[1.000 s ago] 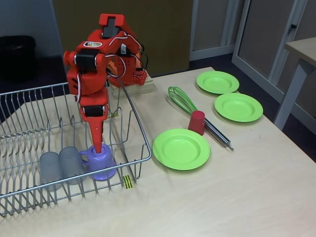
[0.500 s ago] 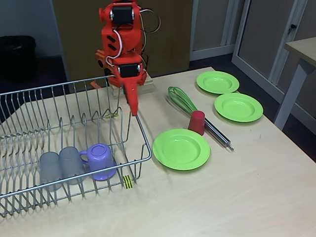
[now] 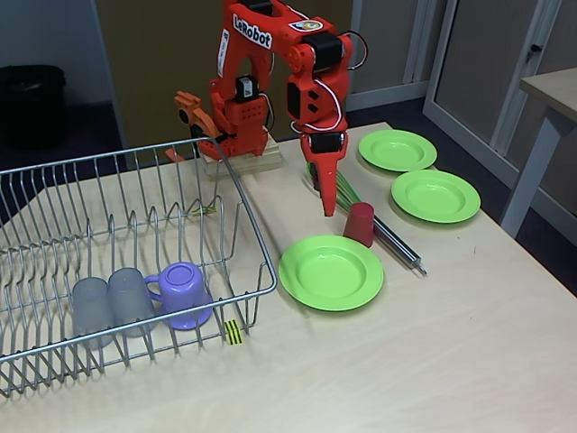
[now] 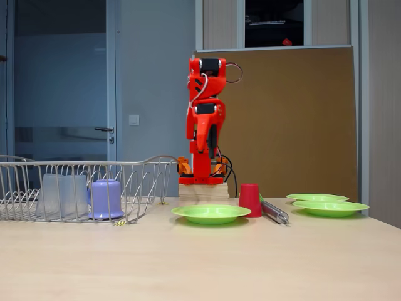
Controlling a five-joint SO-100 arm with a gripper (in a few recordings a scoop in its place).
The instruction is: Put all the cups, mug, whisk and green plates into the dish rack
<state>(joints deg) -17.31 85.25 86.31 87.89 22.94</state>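
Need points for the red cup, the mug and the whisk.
red cup (image 3: 359, 224): a fixed view, middle of its side wall.
mug (image 3: 183, 290): a fixed view, purple body, inside the dish rack (image 3: 257, 236).
whisk (image 3: 338, 188): a fixed view, green wire loops.

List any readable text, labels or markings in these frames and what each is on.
"LeRobot": white lettering on the orange arm's upper link, running at a slant.
Yellow-and-black striped tag on the table by the dish rack's front corner: stripes only, no text readable.
Small label on the motor near the top of the arm: too small to read.
Nothing legible on the cups, mug, plates or whisk.
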